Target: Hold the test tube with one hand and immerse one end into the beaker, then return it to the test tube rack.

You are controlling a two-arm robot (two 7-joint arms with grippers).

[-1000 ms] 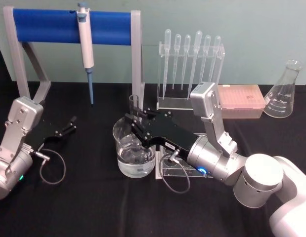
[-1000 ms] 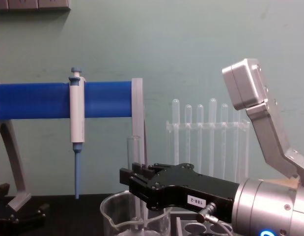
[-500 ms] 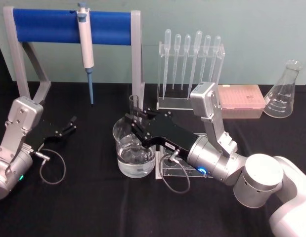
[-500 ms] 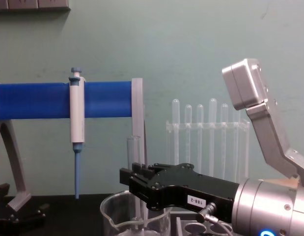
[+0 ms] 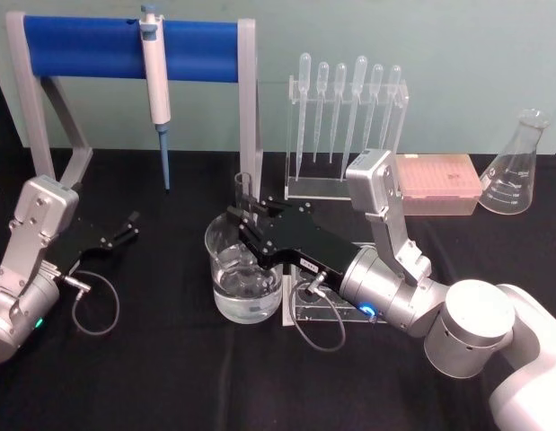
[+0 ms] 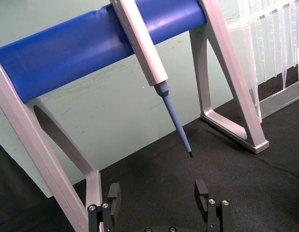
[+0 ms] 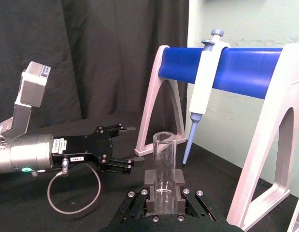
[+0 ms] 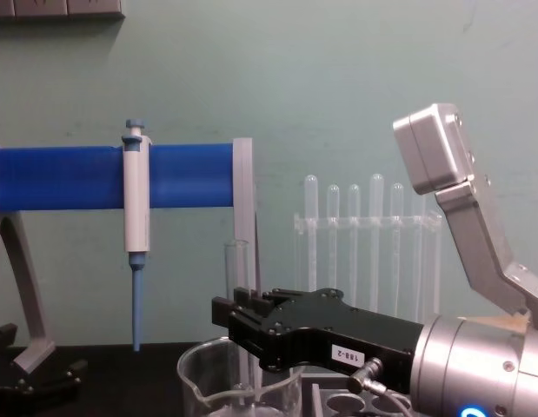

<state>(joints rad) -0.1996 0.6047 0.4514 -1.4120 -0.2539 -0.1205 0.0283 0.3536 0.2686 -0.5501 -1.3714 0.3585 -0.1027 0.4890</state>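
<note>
While nothing moved | right fingers (image 7: 149, 178) clamp test tube (image 7: 164, 164) (in beaker (image 5: 231, 302)) | left fingers (image 6: 114, 194) apart

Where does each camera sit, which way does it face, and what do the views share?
Head: high, looking down at the table; both arms show, right gripper holding the test tube in the beaker.
Chest: low, looking forward; right gripper shows large.
Left wrist: on the parked left gripper, facing the pipette; its open jaws show.
Right wrist: looks past the clamped test tube toward the left gripper.
Shared: all four show the pipette.
</note>
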